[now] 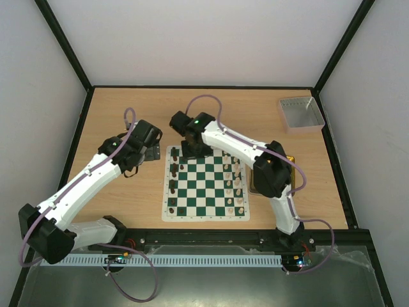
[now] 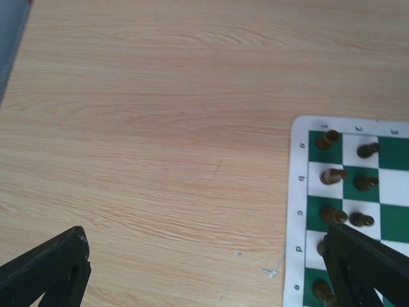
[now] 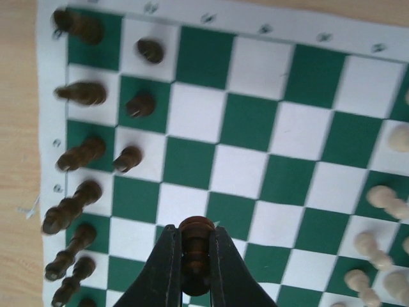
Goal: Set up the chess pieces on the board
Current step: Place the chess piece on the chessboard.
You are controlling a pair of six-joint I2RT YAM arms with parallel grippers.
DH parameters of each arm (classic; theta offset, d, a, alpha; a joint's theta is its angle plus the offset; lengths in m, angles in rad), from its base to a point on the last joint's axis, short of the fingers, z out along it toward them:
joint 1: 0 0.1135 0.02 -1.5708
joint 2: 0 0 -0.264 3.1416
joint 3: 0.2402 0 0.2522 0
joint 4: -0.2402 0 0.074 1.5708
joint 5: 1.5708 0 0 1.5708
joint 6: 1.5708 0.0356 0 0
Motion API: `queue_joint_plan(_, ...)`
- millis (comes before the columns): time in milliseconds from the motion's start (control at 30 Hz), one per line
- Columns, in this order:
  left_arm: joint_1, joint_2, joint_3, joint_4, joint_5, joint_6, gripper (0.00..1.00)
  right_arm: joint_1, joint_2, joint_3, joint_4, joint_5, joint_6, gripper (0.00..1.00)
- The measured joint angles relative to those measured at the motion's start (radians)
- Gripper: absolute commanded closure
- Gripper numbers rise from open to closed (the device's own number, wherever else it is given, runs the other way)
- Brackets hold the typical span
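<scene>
The green-and-white board (image 1: 203,192) lies mid-table. Black chess pieces (image 1: 174,185) stand along its left side and cream-white ones (image 1: 235,185) along its right. My right gripper (image 1: 192,152) hangs over the board's far left part. In the right wrist view that gripper (image 3: 195,231) is shut on a dark brown piece (image 3: 195,256), held above squares beside the black rows (image 3: 82,94). Cream pieces (image 3: 383,198) show at the right edge. My left gripper (image 2: 208,268) is open over bare wood just left of the board's border (image 2: 297,211), with nothing between its fingers (image 2: 51,268).
A small grey tray (image 1: 300,113) sits at the back right corner. A sliver of yellow tray (image 1: 292,160) shows under the right arm, right of the board. Black frame posts and white walls ring the wooden table (image 1: 128,109).
</scene>
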Motion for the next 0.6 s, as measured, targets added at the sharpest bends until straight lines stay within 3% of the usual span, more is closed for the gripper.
queue_joint_plan(233, 0.013, -0.028, 0.011, -0.025, -0.075, -0.037, 0.01, 0.087, 0.076, 0.04, -0.028, -0.065, -0.045, 0.97)
queue_joint_plan(600, 0.013, -0.039, 0.011, -0.035, -0.084, -0.042, 0.01, 0.113, 0.11, 0.04, -0.031, -0.096, -0.064, 0.96)
